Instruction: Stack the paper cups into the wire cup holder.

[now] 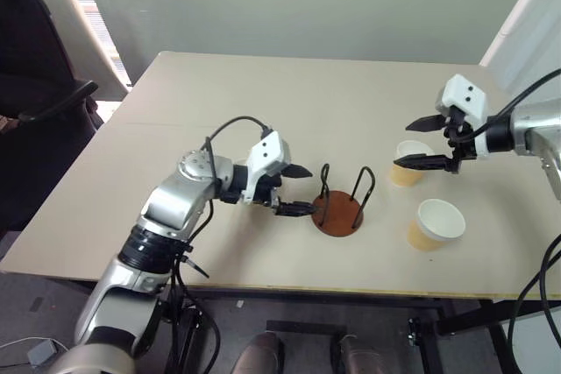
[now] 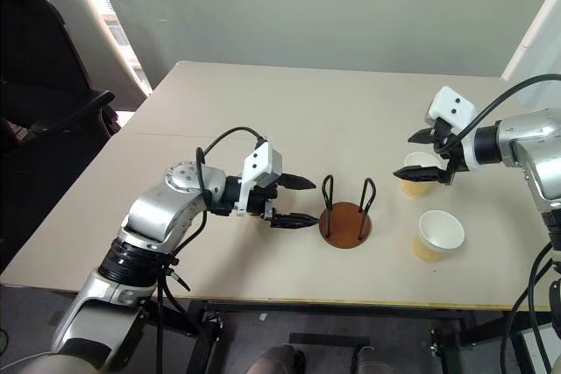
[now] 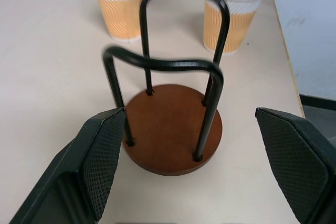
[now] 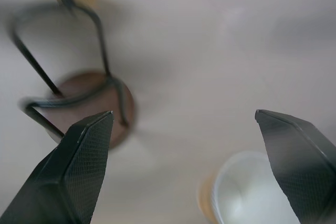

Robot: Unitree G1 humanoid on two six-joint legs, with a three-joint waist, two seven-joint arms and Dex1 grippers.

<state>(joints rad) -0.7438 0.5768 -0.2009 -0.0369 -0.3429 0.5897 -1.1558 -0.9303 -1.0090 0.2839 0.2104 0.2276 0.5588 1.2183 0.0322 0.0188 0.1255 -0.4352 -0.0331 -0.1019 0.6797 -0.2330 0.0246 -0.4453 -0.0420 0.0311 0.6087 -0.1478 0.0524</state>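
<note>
With both end effectors spread wide and empty, I centre my right end effector (image 1: pixel 429 141) around the far paper cup (image 1: pixel 407 172) before closing gently.

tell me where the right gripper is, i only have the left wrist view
Observer: The right gripper is open well above the rim of the farther paper cup, not closed on it.
Operator: is the other cup free
Observer: Yes. The nearer paper cup stands alone near the front edge of the table, to the right of the wire cup holder.
Operator: anything off the table's left
Observer: A black chair stands there.
</note>
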